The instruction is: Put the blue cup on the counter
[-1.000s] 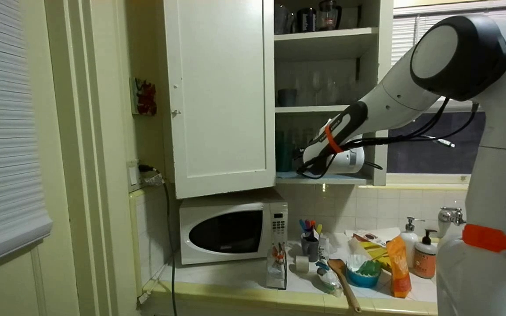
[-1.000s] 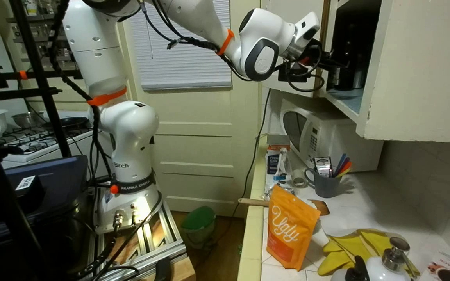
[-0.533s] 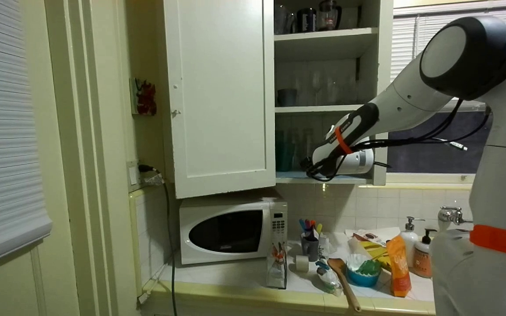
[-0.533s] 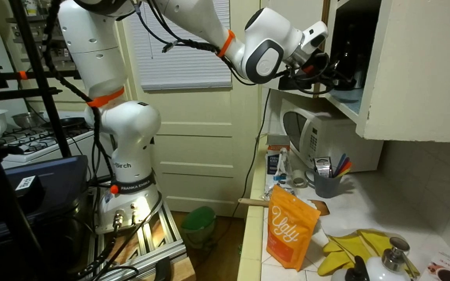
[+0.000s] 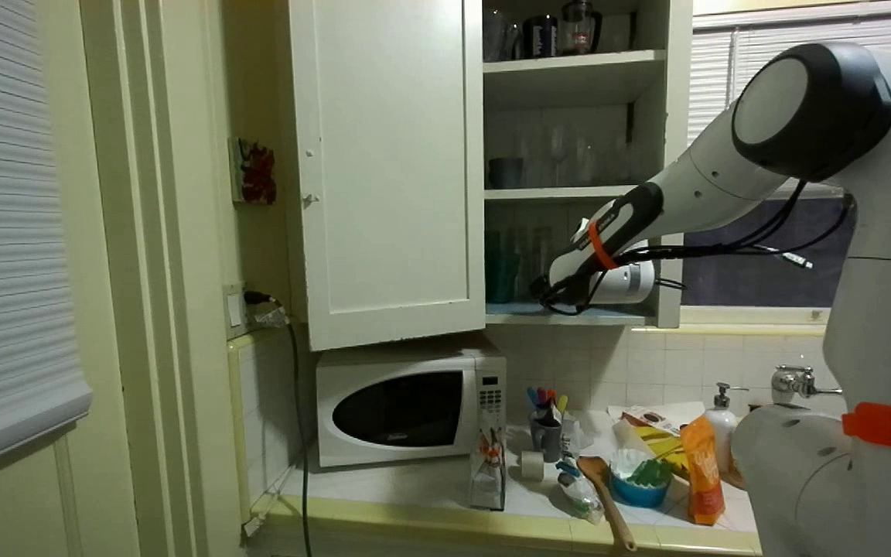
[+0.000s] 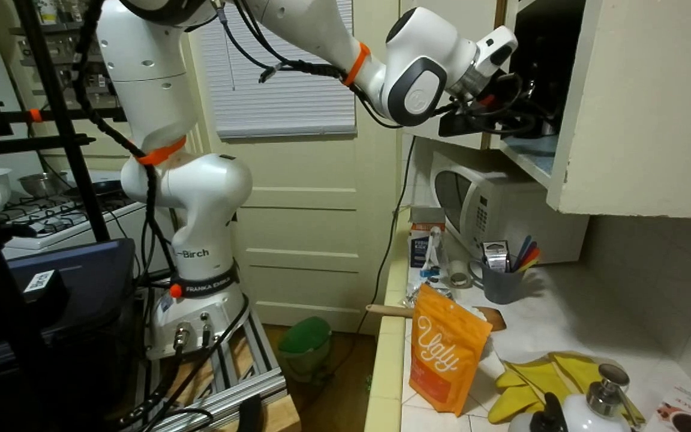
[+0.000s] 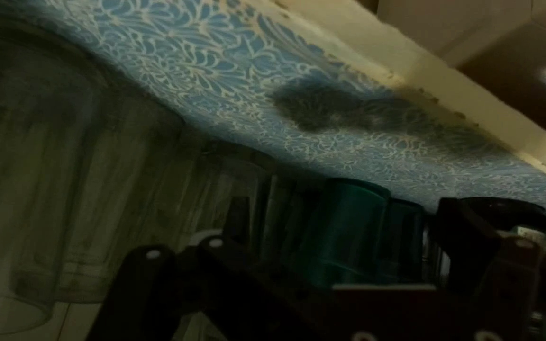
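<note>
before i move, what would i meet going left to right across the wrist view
Large clear glass → more clear glassware → blue-green cup → darker vessel → black round-ended object. The gripper overlaps several of these, so I leave it out of the order.

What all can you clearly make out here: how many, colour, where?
Counter: one, off-white, under cabinet
Cabinet: one, white, above microwave
Microwave: one, white, counter
Cup: at least one, teal, bottom shelf
Clear glasses: several, colourless, bottom shelf
Mug: one, grey, counter
Bowl: one, blue, counter
Pouch: one, orange, counter
Tape roll: one, pale, counter
Wooden utensil: one, brown, counter
Pump bottles: two, one plainly white, counter
Bin: one, green, floor
Stove: one, white, across from counter
Arm: one, white, beside counter
Claw: one, black, at cabinet opening
</note>
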You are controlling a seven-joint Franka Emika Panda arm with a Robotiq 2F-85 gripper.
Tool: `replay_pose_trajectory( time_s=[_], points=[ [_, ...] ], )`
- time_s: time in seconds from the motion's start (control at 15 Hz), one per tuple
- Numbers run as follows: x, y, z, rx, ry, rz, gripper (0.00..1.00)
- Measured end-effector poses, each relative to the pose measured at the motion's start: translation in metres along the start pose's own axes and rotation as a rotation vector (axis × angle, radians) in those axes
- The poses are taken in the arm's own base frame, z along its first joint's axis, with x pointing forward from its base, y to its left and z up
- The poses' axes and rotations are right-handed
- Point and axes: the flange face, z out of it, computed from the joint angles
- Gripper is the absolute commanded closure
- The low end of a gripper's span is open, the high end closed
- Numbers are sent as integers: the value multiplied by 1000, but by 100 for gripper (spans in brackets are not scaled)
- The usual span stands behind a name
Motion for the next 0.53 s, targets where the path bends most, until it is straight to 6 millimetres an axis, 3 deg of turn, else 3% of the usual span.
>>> replay_pose_trajectory(
  time_s=[0.53],
  points=[
    [4, -3, 3, -3, 2, 5, 0]
  ],
)
